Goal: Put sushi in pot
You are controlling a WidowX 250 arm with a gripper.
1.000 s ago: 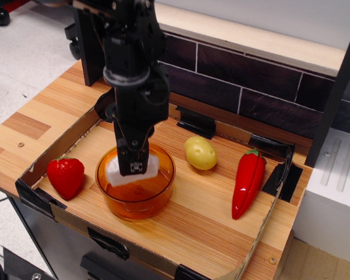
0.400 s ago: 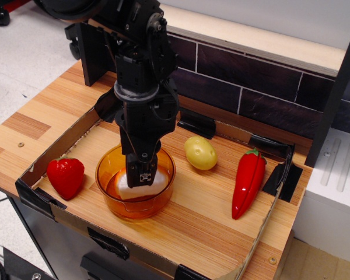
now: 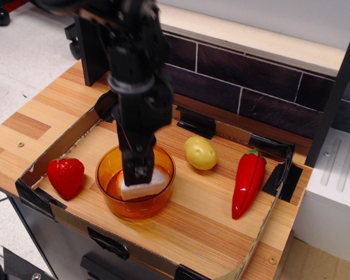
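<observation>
A: Where's the sushi [image 3: 143, 185]?
B: Inside the orange pot [image 3: 108, 175], white top showing, low toward the near wall.
A: And the gripper [image 3: 139, 172]?
B: Reaching down into the pot, tips right at the sushi. Blurred; can't tell whether the jaws grip it or stand apart.
A: Surroundings?
B: Toy strawberry [image 3: 65, 177] left of the pot, yellow-green fruit [image 3: 200, 153] to its right, red pepper [image 3: 248, 182] further right. All on the wooden tray [image 3: 192, 230].

The sushi [image 3: 144, 185] sits inside the pot [image 3: 161, 195], jaws just above it (grip unclear).
</observation>
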